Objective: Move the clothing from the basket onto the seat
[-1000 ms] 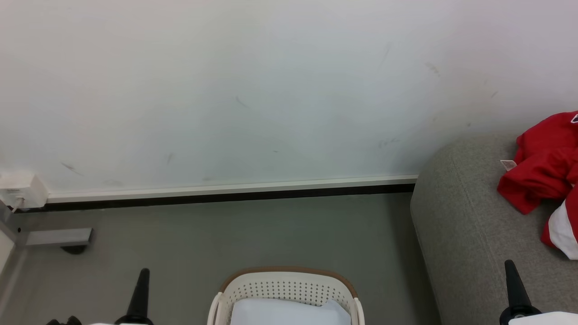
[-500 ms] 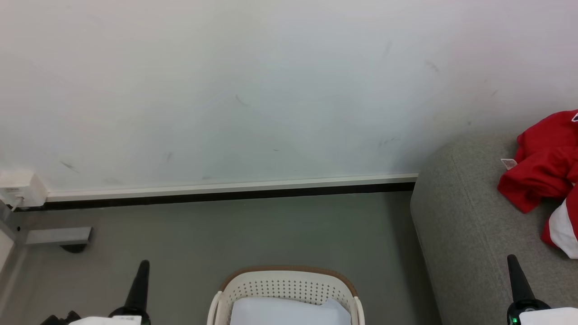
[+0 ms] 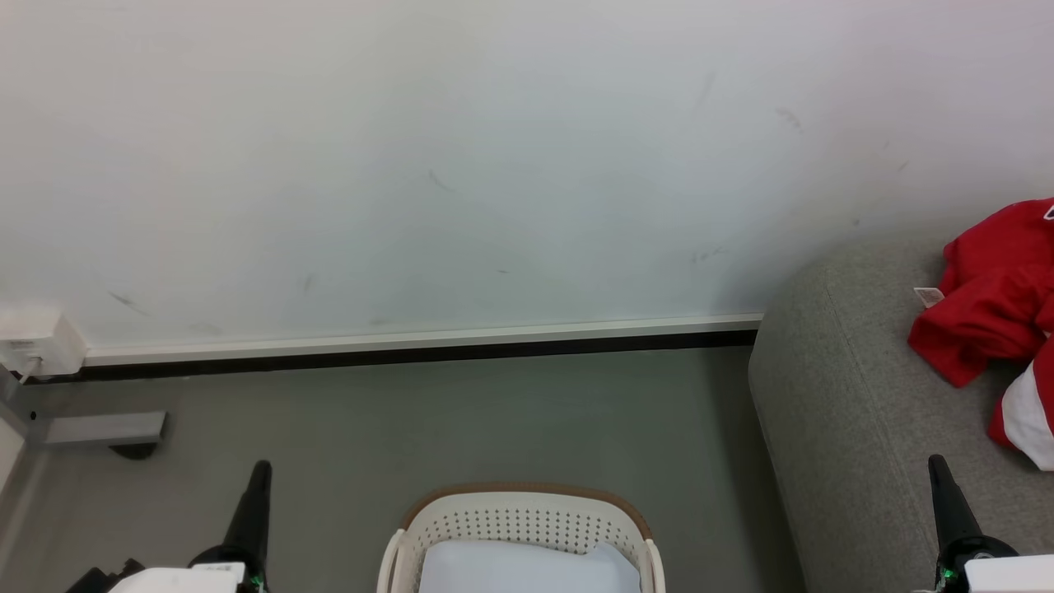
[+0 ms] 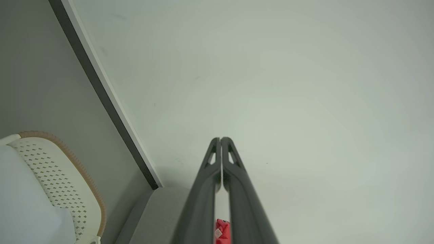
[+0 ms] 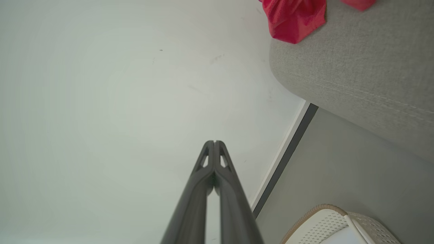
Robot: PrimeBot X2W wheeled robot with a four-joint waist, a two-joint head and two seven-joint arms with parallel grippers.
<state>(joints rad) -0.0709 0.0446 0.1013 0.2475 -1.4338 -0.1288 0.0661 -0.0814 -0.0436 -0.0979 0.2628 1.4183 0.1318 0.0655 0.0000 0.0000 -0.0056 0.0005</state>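
Red clothing (image 3: 988,305) lies on the sofa (image 3: 832,395); the basket (image 3: 527,519) shows a pale sheet (image 3: 527,568), so the job looks done. Left claw (image 3: 262,469) and right claw (image 3: 935,463) are pressed together, empty, parked either side.

Open floor (image 3: 535,412) between basket (image 3: 527,492) and wall (image 3: 494,165); seat (image 3: 832,395) blocks right side; pale sheet (image 3: 519,568) fills basket.

Soft, even light — edges perhaps warped

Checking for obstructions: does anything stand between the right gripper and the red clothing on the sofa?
Nothing visible does: the red clothing rests on the sofa, and only bare fabric lies between it and the right gripper.
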